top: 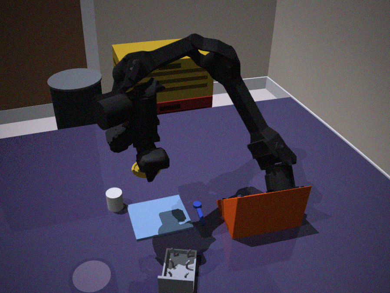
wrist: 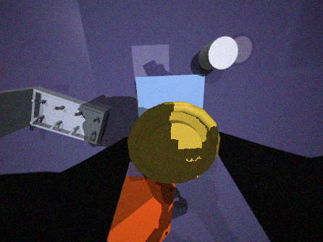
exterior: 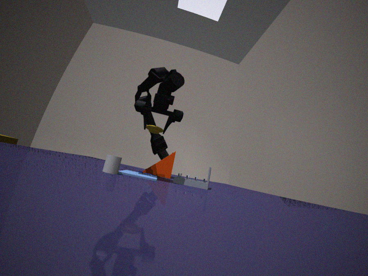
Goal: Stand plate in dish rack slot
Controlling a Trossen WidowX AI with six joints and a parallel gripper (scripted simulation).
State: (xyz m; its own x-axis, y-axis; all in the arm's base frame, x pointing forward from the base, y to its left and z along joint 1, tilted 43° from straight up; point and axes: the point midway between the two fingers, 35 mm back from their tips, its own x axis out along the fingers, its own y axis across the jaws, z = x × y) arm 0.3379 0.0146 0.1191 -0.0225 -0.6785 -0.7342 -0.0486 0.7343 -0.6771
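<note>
1. Above the purple table (top: 207, 157) (exterior: 237, 231) (wrist: 271, 107), the yellow plate (top: 136, 171) (exterior: 154, 129) (wrist: 156, 151) is held in the air, roughly flat, its rim clamped from opposite sides by the claw (top: 143, 171) (exterior: 154, 130) (wrist: 172, 139).

2. In the wrist view, the dish rack (top: 176, 285) (exterior: 197, 183) (wrist: 69, 97) is seen between nine and ten o'clock from the plate, well apart from it. Two rows of upright grey pegs are contained within its low walls, and one end is closed by a taller panel. Part of the interior is covered by shadow.

3. Under the plate in that same view, a light blue board (top: 147, 217) (exterior: 133, 174) (wrist: 170, 90) is seen toward twelve o'clock, a white cylinder (top: 114, 201) (exterior: 112, 164) (wrist: 223, 53) at one, and an orange wedge (top: 267, 211) (exterior: 166, 169) (wrist: 134, 216) at seven. Whether the cylinder is hollow cannot be told.

4. From the board in the top view, a blue tool (top: 199, 211) (exterior: 144, 172) is seen near three o'clock and the rack at five.

5. Beyond the table, toward eleven o'clock from the board, a dark drum (top: 77, 110) is topped in grey; its contents cannot be seen.
</note>
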